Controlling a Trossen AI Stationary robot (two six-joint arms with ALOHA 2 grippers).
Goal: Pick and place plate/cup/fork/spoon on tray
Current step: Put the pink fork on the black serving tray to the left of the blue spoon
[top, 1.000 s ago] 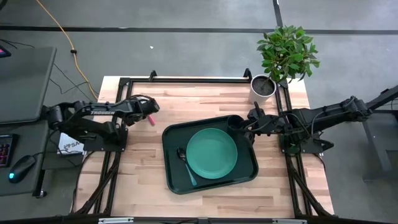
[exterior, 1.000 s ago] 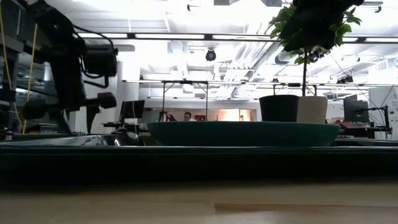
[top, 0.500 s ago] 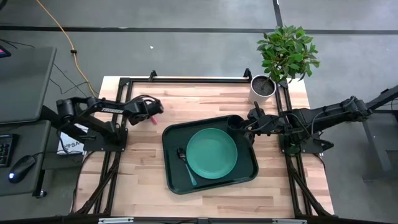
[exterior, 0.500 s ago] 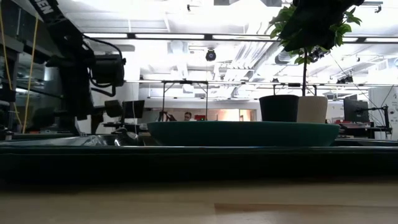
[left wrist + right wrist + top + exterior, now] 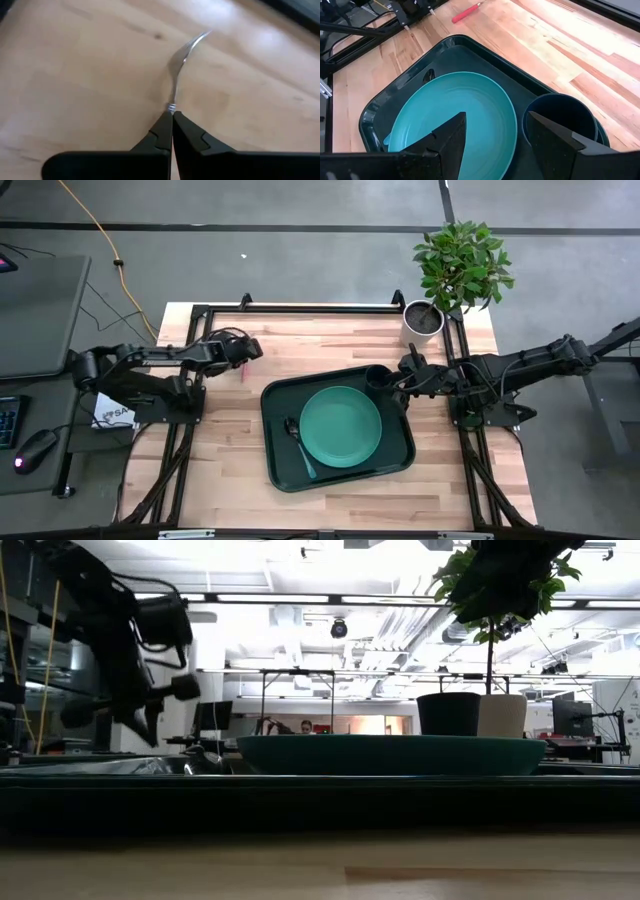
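Grey floor [image 5: 300,260], white ceiling strip lights [image 5: 300,598], potted plant [image 5: 460,265]

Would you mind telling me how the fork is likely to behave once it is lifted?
The fork looks thin and stiff, so probably light and unbending. If the left gripper pinches it near one end, it may pivot or droop; its smooth metal could slip.

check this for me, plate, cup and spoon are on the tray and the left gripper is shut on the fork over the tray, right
Not quite: the left gripper is shut empty above the fork, over the bare wooden table, beside the tray, as the high view shows. The rest holds.
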